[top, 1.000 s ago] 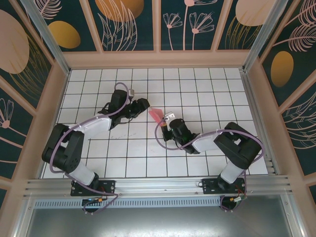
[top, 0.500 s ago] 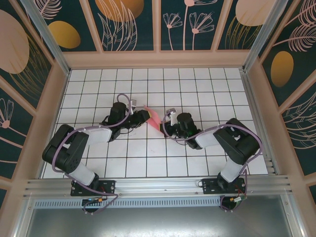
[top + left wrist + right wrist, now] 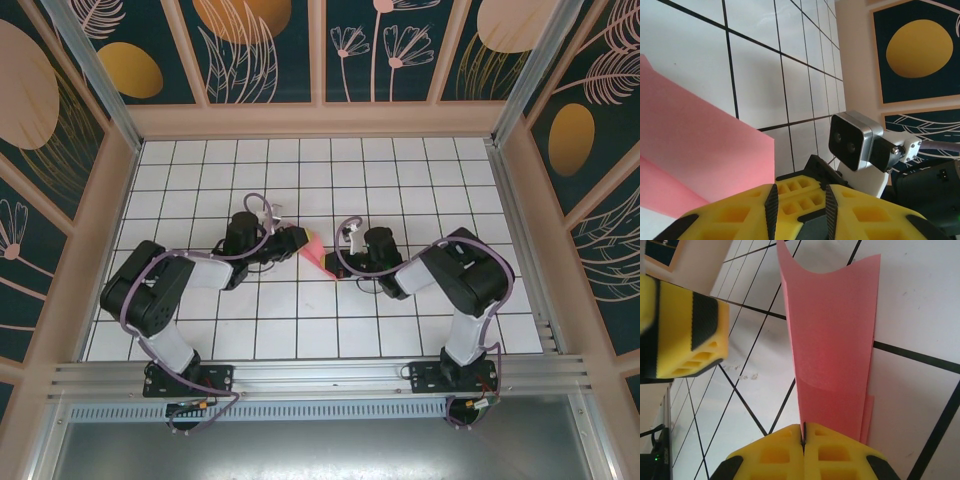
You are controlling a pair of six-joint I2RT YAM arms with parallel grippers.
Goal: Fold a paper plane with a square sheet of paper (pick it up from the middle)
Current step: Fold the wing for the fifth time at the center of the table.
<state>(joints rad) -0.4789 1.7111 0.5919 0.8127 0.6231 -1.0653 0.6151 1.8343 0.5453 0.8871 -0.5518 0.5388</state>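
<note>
The square sheet of paper [image 3: 315, 252] is folded into a narrow, layered pink strip with a curved far edge [image 3: 835, 330]. It stands on edge over the white tiles between the two arms. My right gripper [image 3: 803, 432] is shut on its near end [image 3: 334, 262]. My left gripper [image 3: 297, 243] is just left of the paper with its jaws apart and nothing between the pads [image 3: 800, 192]. One of its yellow fingers [image 3: 690, 335] hangs beside the strip, apart from it. In the left wrist view the pink paper [image 3: 695, 145] lies to the left of the jaws.
The right arm's wrist camera [image 3: 855, 140] sits close in front of my left gripper. The white tiled table [image 3: 300, 310] runs to patterned walls on three sides [image 3: 320, 50], with a metal rail [image 3: 320, 375] along the near edge.
My left gripper has moved in next to the paper and its jaws have narrowed. My right gripper has swung the paper down and toward the near side, still holding it.
</note>
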